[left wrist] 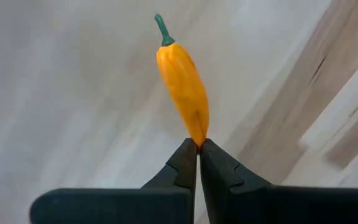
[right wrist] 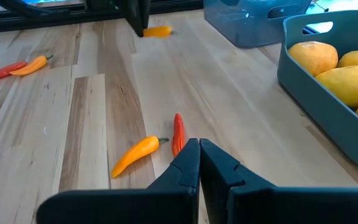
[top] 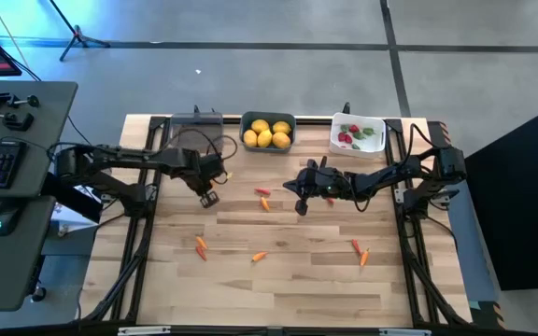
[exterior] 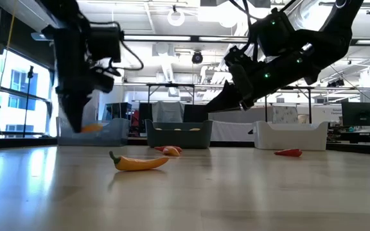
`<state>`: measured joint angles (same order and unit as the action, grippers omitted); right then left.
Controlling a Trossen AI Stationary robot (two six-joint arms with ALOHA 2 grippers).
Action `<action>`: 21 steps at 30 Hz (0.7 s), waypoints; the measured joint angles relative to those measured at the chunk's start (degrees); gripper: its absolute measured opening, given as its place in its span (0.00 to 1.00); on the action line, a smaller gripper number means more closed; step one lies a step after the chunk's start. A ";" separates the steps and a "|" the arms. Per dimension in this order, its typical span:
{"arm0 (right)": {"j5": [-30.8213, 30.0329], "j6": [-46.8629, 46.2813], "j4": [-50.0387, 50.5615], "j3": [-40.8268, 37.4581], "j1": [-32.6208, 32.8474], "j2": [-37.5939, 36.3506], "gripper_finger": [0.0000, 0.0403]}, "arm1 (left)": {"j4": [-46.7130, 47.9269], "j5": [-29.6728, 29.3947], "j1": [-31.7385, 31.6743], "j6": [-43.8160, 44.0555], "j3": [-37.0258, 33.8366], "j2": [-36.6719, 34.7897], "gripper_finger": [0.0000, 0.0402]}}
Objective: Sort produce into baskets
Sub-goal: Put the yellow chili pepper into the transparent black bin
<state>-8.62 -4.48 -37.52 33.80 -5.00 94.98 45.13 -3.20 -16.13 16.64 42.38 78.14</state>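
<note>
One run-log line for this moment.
left gripper: shut on orange pepper tip | right gripper: shut, empty, above table | teal bin: mangoes

Light: bright, even, from ceiling lamps [exterior: 175, 16] in low view
Shadows: soft, faint on table [top: 278, 280]
Blur: background smeared behind pepper [left wrist: 184, 87] in left wrist view
Glare: windows [exterior: 11, 90] washed out

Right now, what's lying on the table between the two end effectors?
An orange pepper and a red pepper, side by side on bare wood between the left end effector and the right end effector, seen in the high view.
</note>
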 joint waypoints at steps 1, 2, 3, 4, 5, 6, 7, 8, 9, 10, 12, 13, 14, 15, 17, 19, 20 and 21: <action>0.00 -0.17 -0.03 0.00 -0.09 0.00 0.00 | -0.01 0.03 -0.57 0.63 0.99 -0.20 0.00; 0.00 -0.79 -0.09 0.00 -0.17 0.00 0.00 | -0.03 0.18 -1.32 1.01 2.04 -0.21 0.00; 0.00 -1.52 -0.11 0.00 -0.26 0.00 0.00 | -0.05 0.26 -2.27 1.12 3.16 -0.21 0.00; 0.00 -2.34 -0.15 0.00 -0.30 0.00 0.00 | -0.17 0.24 -3.43 1.00 4.23 -0.21 0.00; 0.00 -2.99 -0.17 0.00 -0.32 0.00 0.00 | -0.67 0.18 -4.86 0.45 5.15 -0.21 0.00; 0.00 -3.21 -0.21 0.00 -0.34 0.00 0.00 | -1.31 0.17 -6.39 -0.27 5.99 -0.16 0.00; -0.01 -3.29 -0.23 0.00 -0.34 0.00 0.00 | -1.99 0.19 -8.09 -0.92 6.72 -0.09 0.00; -0.01 -3.26 -0.25 0.00 -0.34 0.00 0.00 | -2.51 0.19 -10.24 -1.86 7.48 -0.08 0.00; -0.02 -3.07 -0.35 0.00 -0.36 0.00 0.00 | -3.01 0.06 -12.40 -2.94 8.13 -0.08 0.00; -0.02 -2.68 -0.49 0.00 -0.45 0.00 0.00 | -3.62 -0.31 -14.71 -4.16 8.74 -0.08 0.00; -0.02 -1.88 -0.92 0.00 -0.81 0.00 0.00 | -4.69 -0.48 -19.18 -5.79 9.69 -0.08 0.00; 0.02 -1.68 -1.01 0.00 -1.03 0.00 0.00 | -4.56 -0.48 -21.30 -6.43 10.14 -0.08 0.00; 0.00 -1.70 -1.05 0.00 -1.27 0.00 0.00 | -4.47 -0.48 -23.42 -6.86 10.48 -0.08 0.00; 0.00 -1.96 -1.03 0.00 -1.44 0.00 0.00 | -4.53 -0.48 -25.31 -7.21 10.65 -0.08 0.00; -0.03 -2.40 -1.03 0.00 -1.82 0.00 0.00 | -4.18 -0.50 -28.75 -7.31 10.64 -0.04 0.00; -0.17 -2.19 -1.01 0.00 -2.16 0.00 0.00 | -4.10 -0.52 -31.30 -7.86 10.64 0.28 0.00; -0.15 -1.83 -1.00 0.00 -2.32 0.00 0.00 | -4.19 -0.52 -32.36 -8.36 10.64 0.55 0.00; -0.15 -1.56 -0.98 0.00 -2.56 0.00 0.00 | -4.65 -0.42 -33.11 -9.03 10.64 0.91 0.00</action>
<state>-8.78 -6.04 -38.50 33.80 -7.56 94.98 40.49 -3.62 -49.25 7.60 53.01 79.05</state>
